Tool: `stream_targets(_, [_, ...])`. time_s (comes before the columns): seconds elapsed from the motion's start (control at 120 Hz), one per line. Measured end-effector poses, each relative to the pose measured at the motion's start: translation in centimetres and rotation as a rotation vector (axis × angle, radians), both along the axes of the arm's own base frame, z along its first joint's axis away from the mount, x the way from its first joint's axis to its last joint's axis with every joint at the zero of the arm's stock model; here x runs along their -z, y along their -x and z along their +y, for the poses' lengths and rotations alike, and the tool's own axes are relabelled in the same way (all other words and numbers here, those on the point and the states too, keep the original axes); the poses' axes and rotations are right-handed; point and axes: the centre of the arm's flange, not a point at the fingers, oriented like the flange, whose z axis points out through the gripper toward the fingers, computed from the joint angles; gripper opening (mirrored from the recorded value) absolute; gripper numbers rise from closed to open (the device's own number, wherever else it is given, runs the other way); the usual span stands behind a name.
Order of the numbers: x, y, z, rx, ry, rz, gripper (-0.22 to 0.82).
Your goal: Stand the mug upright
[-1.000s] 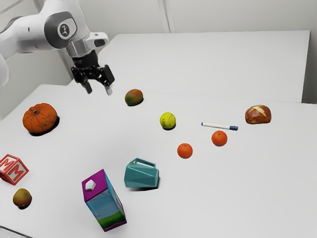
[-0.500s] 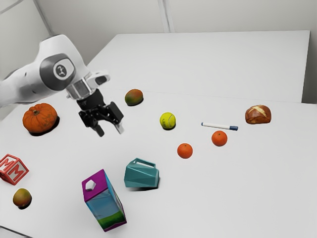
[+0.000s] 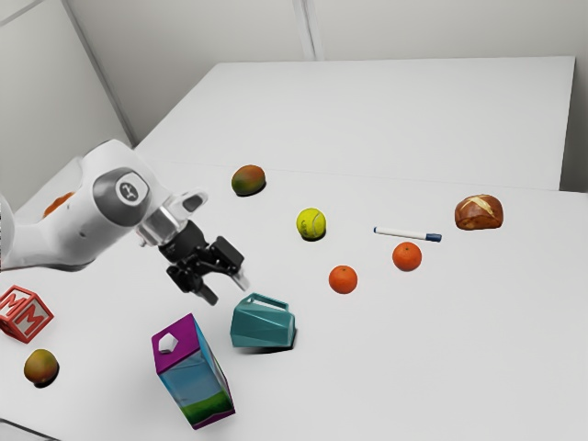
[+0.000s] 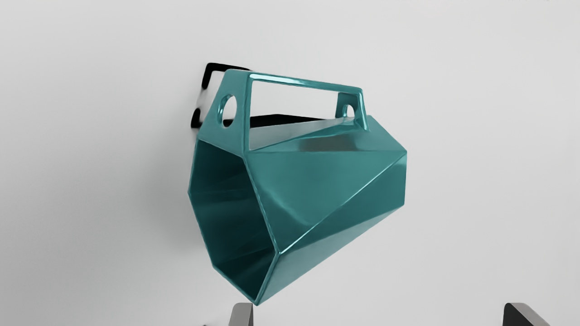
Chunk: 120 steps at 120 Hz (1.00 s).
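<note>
My gripper (image 3: 227,291) hangs above the table, just up and to the exterior view's left of the teal mug (image 3: 263,324). The mug lies on its side, its handle on the upper side. In the wrist view the mug (image 4: 326,181) shows its dark open mouth and faceted body. The fingertips of the gripper (image 4: 378,314) stand wide apart there, with nothing held between them.
A purple-topped carton (image 3: 195,372) stands close to the mug, toward the exterior view's lower left. Two oranges (image 3: 343,279), a tennis ball (image 3: 311,223), a marker (image 3: 407,234), bread (image 3: 479,212), mangoes (image 3: 248,180) and a letter block (image 3: 23,313) lie around. The arm partly covers a pumpkin (image 3: 57,204).
My hand has come down and toward the exterior view's right, closer to the mug. The arm now covers most of the pumpkin. The mug and the other objects are where they were.
</note>
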Motion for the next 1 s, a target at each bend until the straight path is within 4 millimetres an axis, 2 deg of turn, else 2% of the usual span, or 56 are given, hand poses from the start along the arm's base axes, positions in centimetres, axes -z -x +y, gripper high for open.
stream_targets(0.083, [1.9,-0.1,0.6,-0.018,0.081,0.010,0.60])
stream_targets(0.208, [3.7,-0.2,1.0,-0.001,0.153,0.006,0.60])
stream_targets(0.467, [6.5,-0.2,0.7,0.074,0.257,-0.028,0.60])
stream_targets(0.617, [7.5,-0.2,1.3,0.083,0.322,-0.069,0.60])
stream_targets(0.658, [7.8,-0.2,1.6,0.085,0.341,-0.075,0.54])
stream_targets(0.842, [9.1,0.0,3.0,0.075,0.405,-0.099,0.12])
stream_targets(1.0, [9.2,0.1,4.1,0.079,0.426,-0.140,-0.06])
